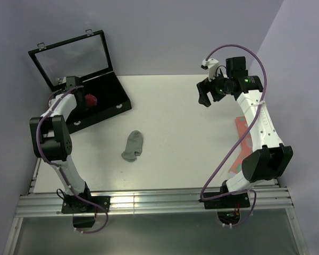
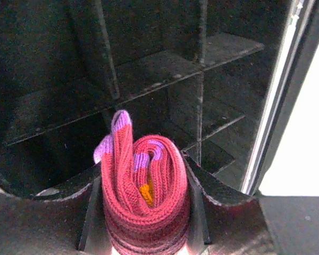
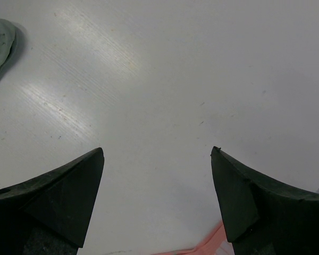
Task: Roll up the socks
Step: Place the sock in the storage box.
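My left hand (image 2: 146,183) clamps the rolled red sock (image 2: 143,212) over the box (image 2: 149,69); my right hand (image 3: 157,159) hangs wide apart.

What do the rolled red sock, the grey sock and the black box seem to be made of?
Rolled red sock: knitted yarn, matte; ribbed stitches show. Grey sock: soft fabric, probably knit; it lies limp, weave too small to see. Black box: stiff matte board or plastic, unclear which; thin straight dividers. Lid: clear pane, glass or plastic, in a black frame.

White arm links (image 1: 260,122), black joints (image 1: 53,139), looping purple cables (image 1: 235,45), green light (image 1: 246,80), black wedge-shaped pincer fingers (image 3: 58,196)
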